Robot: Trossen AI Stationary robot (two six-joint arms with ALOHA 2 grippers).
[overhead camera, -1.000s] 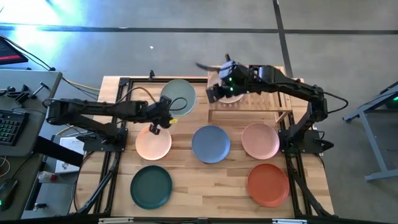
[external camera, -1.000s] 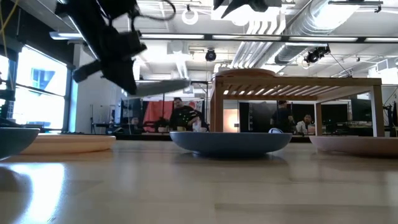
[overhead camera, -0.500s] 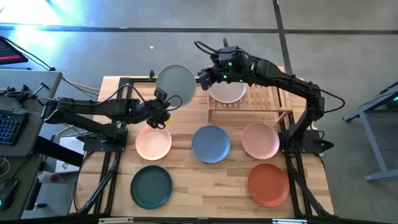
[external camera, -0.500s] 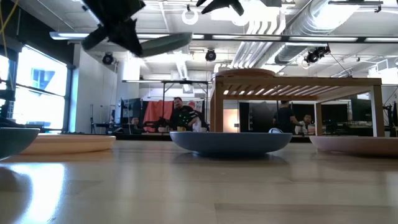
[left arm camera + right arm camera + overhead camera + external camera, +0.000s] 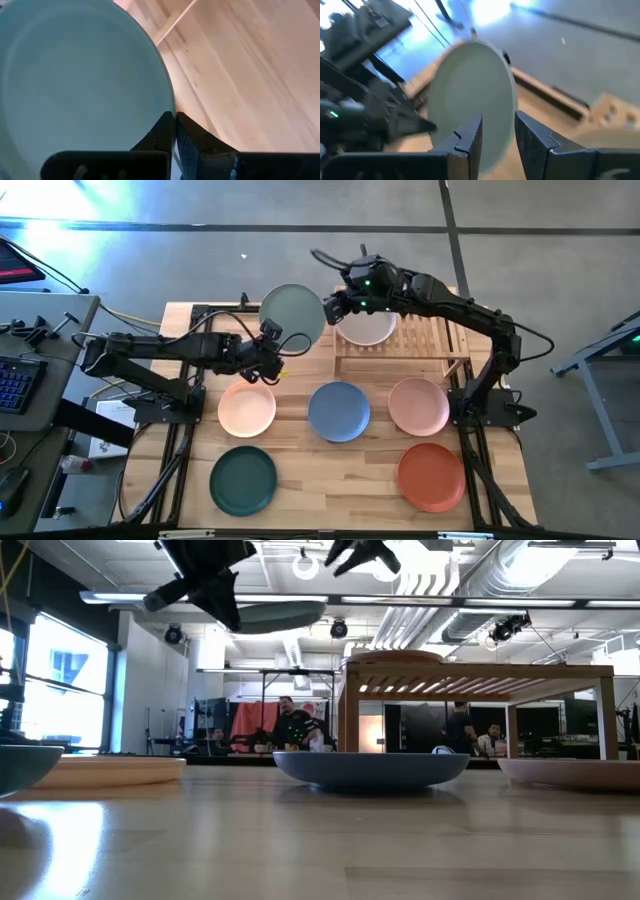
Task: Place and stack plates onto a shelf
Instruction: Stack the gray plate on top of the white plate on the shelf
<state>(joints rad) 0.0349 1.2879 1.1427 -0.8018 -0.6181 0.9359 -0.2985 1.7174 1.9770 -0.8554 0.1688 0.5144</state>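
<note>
A sage green plate [image 5: 292, 310] hangs in the air over the table's far edge, just left of the shelf [image 5: 420, 345]. My left gripper [image 5: 270, 348] is shut on it. In the low view this plate [image 5: 278, 613] floats high above the tabletop. My right gripper [image 5: 335, 308] is open beside the plate's right edge. In its wrist view the plate [image 5: 472, 97] stands just ahead of the open fingers [image 5: 470, 137], and I cannot tell whether they touch it. A pale plate [image 5: 368, 330] lies on the shelf's slats. My left gripper pinches the sage plate's rim [image 5: 171, 102] between its two fingers, at the edge nearest that arm. The fingers come from the table's left, slanting downward. The plate is lifted clear and roughly level, reaching out beyond the fingers toward the shelf.
On the tabletop lie a peach plate [image 5: 247, 408], a blue plate [image 5: 339, 410], a pink plate [image 5: 418, 405], a dark green plate [image 5: 243, 480] and a terracotta plate [image 5: 431, 475]. The shelf's right half shows bare slats [image 5: 435, 335].
My left gripper has risen with the sage plate. The plate has swung from tilted downward to about level, high above the table. My right gripper has moved toward the table's far edge and is now beside the plate's edge.
</note>
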